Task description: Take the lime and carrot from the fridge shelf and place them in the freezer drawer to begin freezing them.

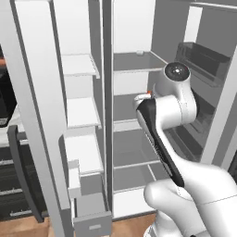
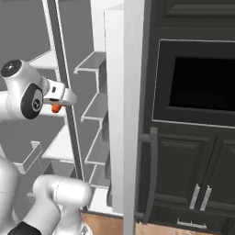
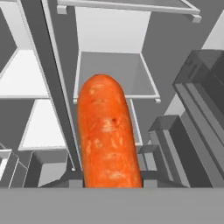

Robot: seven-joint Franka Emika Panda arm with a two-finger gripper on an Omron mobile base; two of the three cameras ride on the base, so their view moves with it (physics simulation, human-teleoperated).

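Observation:
The carrot (image 3: 107, 135), bright orange and stubby, stands between my fingertips (image 3: 148, 176), and my gripper (image 3: 109, 178) is shut on it. From the right base view the carrot (image 2: 56, 108) hangs under the gripper (image 2: 58, 102), in front of the open fridge. In the left base view a sliver of the carrot (image 1: 149, 93) shows at the gripper (image 1: 143, 97), held out over the wide fridge shelf (image 1: 125, 124). The freezer drawer (image 1: 91, 216) is pulled open at the lower left, well below the hand. The lime is out of view.
Narrow white shelves (image 1: 83, 111) fill the left compartment above the drawer. Dark door bins (image 1: 203, 60) line the open right door. The divider post (image 1: 107, 92) stands between the compartments. A black oven and cabinets (image 2: 193, 114) sit to the right.

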